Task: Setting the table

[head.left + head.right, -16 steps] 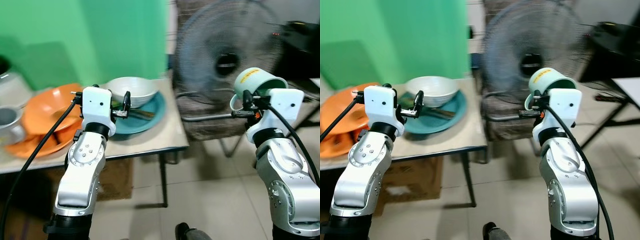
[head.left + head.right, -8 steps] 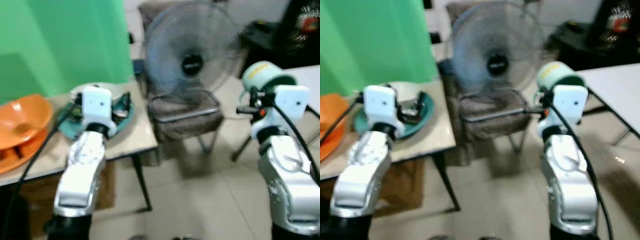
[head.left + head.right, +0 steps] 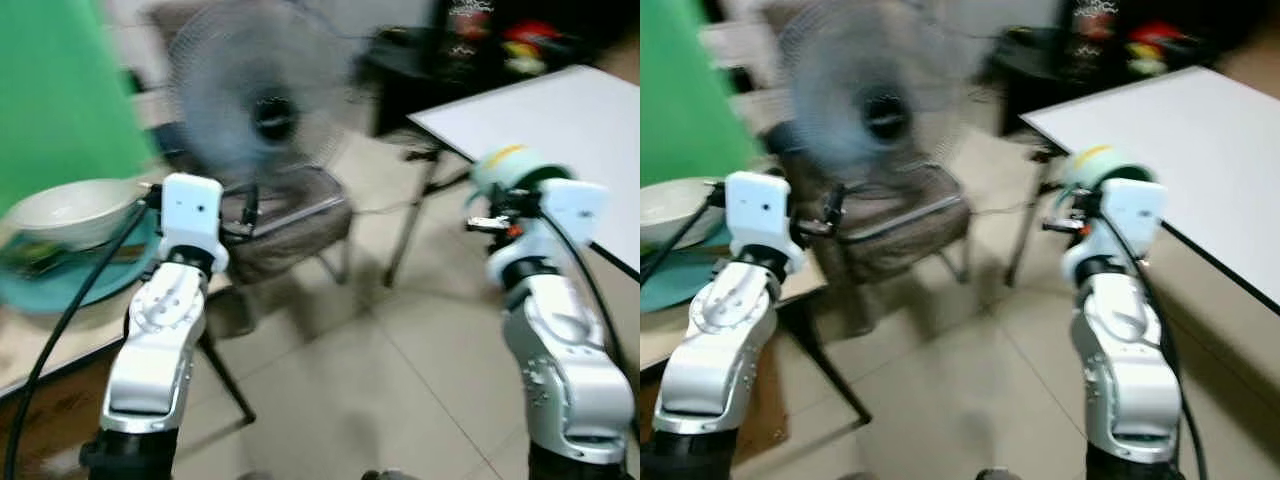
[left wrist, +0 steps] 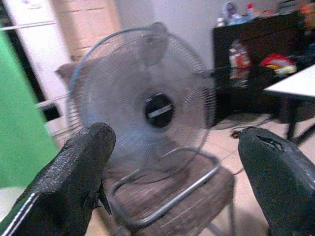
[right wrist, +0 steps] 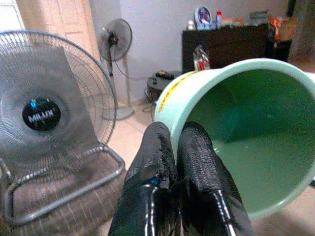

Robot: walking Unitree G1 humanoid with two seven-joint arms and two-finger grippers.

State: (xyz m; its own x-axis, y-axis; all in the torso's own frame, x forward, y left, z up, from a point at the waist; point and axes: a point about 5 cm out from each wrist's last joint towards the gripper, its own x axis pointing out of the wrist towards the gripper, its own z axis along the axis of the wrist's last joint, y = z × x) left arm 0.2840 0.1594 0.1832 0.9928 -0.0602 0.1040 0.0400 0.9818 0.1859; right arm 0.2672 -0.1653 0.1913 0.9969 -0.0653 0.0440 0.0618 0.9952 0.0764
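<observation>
My right gripper [image 5: 176, 135] is shut on the rim of a pale green mug [image 5: 246, 142], one finger inside and one outside. In the eye views that mug [image 3: 505, 165] rides on its side at chest height above the right gripper [image 3: 484, 222], near the corner of a white table [image 3: 560, 110]. My left gripper [image 4: 175, 137] is open with nothing between its fingers, and it is held up [image 3: 243, 208] in front of a chair. A white bowl [image 3: 70, 210] sits on a teal plate [image 3: 60, 280] on the side table at the far left.
A large standing fan [image 3: 265, 110] rests on a brown chair [image 3: 295, 215] straight ahead. A dark cabinet [image 3: 480, 40] with clutter stands behind. A green wall [image 3: 50, 100] is at the left. Tiled floor [image 3: 350, 380] lies between the chair and the white table.
The whole view has swung to the right: the side table with the dishes slid to the left edge and the white table came in. Both grippers hold as before.
</observation>
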